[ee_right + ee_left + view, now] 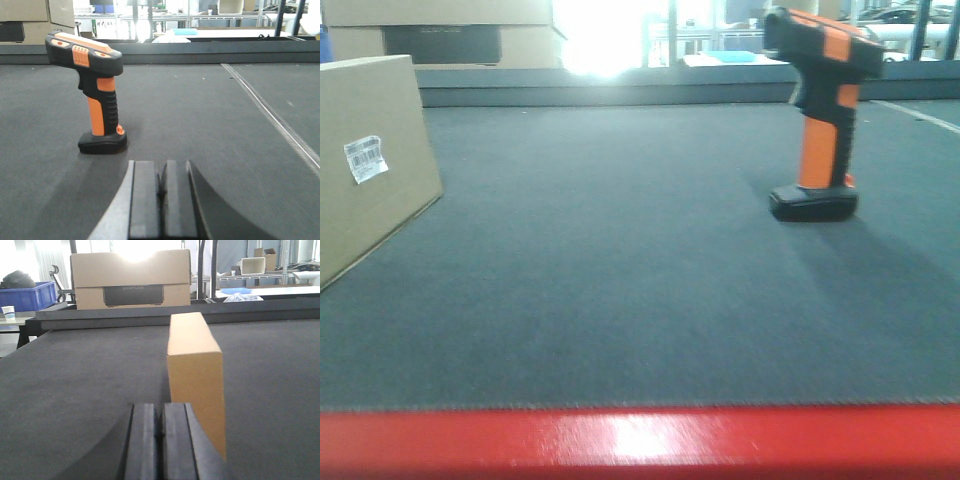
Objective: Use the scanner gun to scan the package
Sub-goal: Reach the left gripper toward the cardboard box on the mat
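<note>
A brown cardboard package (370, 160) stands on the dark mat at the far left, with a white barcode label (364, 158) on its face. In the left wrist view the package (195, 370) stands edge-on just ahead of my left gripper (161, 412), which is shut and empty. An orange and black scanner gun (820, 110) stands upright on its base at the right. In the right wrist view the scanner (95, 85) stands ahead and to the left of my right gripper (160, 170), which is shut and empty. Neither gripper shows in the front view.
A red table edge (640, 440) runs along the front. A raised dark rail (620, 85) borders the mat's far side. A large cardboard box (130, 280) and a blue crate (30, 295) stand beyond it. A pale seam line (270, 115) crosses the mat at the right.
</note>
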Controlling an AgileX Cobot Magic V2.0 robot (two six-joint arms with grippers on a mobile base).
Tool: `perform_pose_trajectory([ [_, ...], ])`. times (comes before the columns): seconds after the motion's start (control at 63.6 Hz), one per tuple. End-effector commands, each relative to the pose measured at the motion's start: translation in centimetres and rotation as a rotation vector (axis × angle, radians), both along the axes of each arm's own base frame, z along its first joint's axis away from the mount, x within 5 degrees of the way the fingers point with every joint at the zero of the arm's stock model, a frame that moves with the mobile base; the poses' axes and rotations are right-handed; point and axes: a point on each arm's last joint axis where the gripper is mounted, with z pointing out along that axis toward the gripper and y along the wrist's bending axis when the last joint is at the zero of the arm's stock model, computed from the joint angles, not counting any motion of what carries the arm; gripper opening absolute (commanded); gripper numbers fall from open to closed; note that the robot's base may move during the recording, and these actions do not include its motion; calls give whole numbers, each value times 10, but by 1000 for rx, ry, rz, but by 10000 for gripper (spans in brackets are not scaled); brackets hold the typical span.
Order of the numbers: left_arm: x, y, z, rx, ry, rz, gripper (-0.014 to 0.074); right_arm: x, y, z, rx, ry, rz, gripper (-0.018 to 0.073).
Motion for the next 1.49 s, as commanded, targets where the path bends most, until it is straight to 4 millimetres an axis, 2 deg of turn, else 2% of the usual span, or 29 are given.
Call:
perform_pose_trajectory([
  [0.0, -1, 0, 3, -15, -24, -7, -111, 0, 0, 2, -12, -24, -7, -154],
  [1.21, -1, 0, 3, -15, -24, -6, -111, 0, 0, 2, -12, -24, -7, -154],
  [1.477, -1, 0, 3, -15, -27, -6, -111, 0, -1, 7, -16, -80, -12, -154],
])
